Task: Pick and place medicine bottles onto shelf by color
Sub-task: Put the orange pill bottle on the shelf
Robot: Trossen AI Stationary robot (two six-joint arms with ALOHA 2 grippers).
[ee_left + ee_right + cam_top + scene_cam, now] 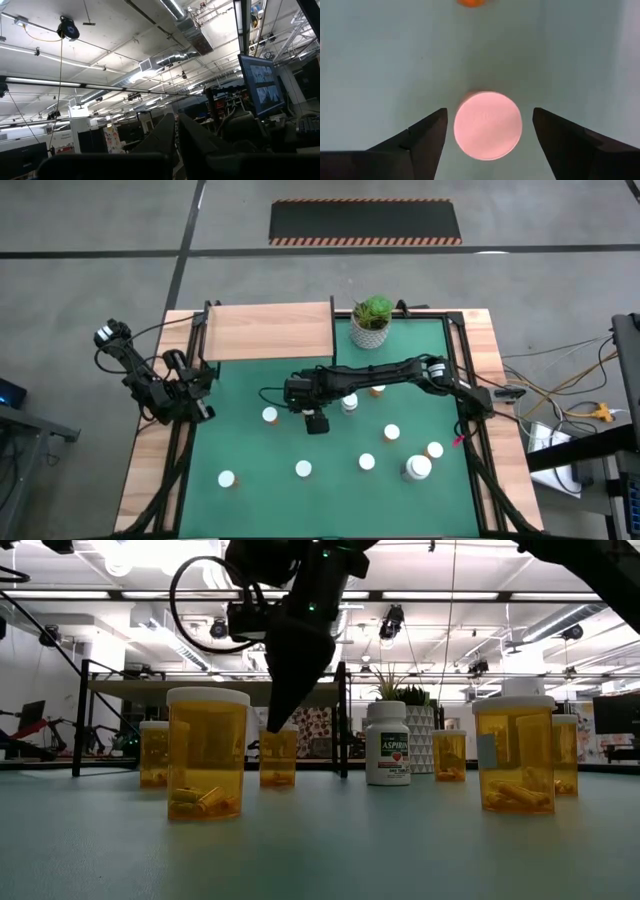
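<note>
Right gripper (489, 131), jaws spread, hangs directly above an upright medicine bottle (488, 125) on the counter's (260, 480) middle; the cap sits between the fingers, apparently untouched. Left gripper (200, 402), pressed together, waits farther off.

The table (160, 480), covered by a green mat (250, 450), carries scattered medicine bottles (366, 463), a potted plant (371, 322) and the wooden shelf (270, 330).
</note>
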